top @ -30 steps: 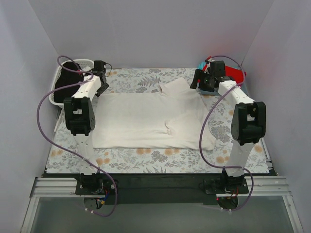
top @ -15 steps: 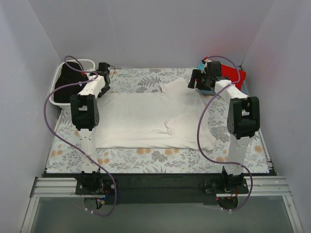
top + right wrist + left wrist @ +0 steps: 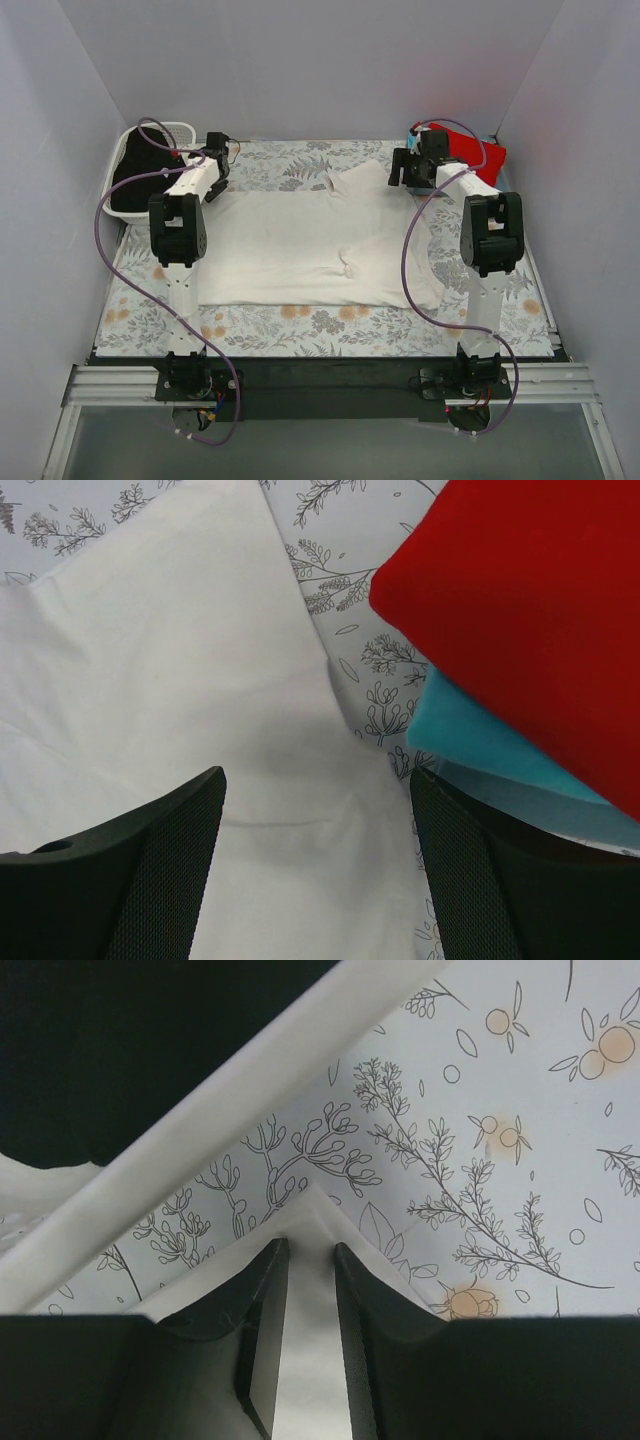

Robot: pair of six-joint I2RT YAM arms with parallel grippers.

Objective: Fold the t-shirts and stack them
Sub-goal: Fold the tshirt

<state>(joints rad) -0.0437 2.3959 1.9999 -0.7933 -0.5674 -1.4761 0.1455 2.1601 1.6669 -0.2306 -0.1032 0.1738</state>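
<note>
Lying flat, the white t-shirt [image 3: 300, 245] shows one central pucker.

left pincer [image 3: 309, 1252]: jaws narrowly apart | right pincer [image 3: 316, 780]: jaws wide

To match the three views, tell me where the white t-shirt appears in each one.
Top external: white t-shirt spread flat, centre of picture.
Left wrist: its corner at bottom centre, at the left gripper.
Right wrist: fills left and centre.
Shared landmark: floral tablecloth under it.
</note>
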